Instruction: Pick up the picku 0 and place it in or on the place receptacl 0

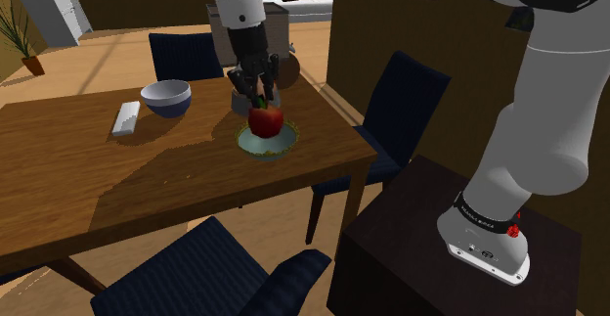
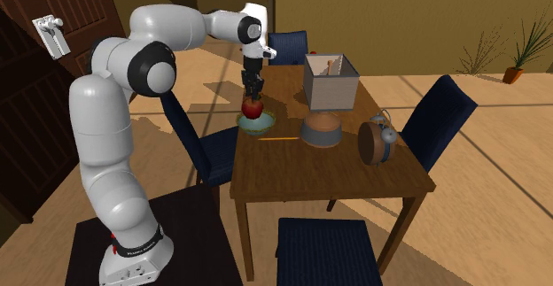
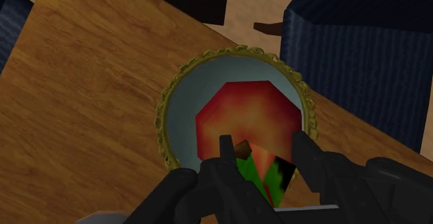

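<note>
Apple [image 3: 246, 118] at rest inside dish [image 3: 182, 112]: red skin, green patch, short brown stem on top. Dish pale teal with a beaded gold rim, lying flat on wooden surface [image 1: 147, 177], close to one edge of it. Tool [image 3: 265, 150] straight above dish, pointing down, released: black fingers [image 3: 225, 153] standing apart, one on each side of the stem, tips low over the fruit's crown. Cannot tell whether those tips touch the skin. White arm [image 1: 547, 99] arching over to dish from dark stand [image 1: 430, 255].

In the shoulder view, white bowl [image 1: 165, 97] to the left of dish, well apart from it; flat white block [image 1: 126, 117] farther left again, past the bowl. Dark blue chairs [image 1: 406, 99] around: one behind dish, one to its right, one nearer the camera.

In the second exterior view, yellow pencil [image 2: 270, 139] just beside dish, on the side nearer the camera; grey open box [image 2: 331, 81] to the right of dish and farther back; round clock [image 2: 377, 141] well off to the right of dish, upright on its edge.
</note>
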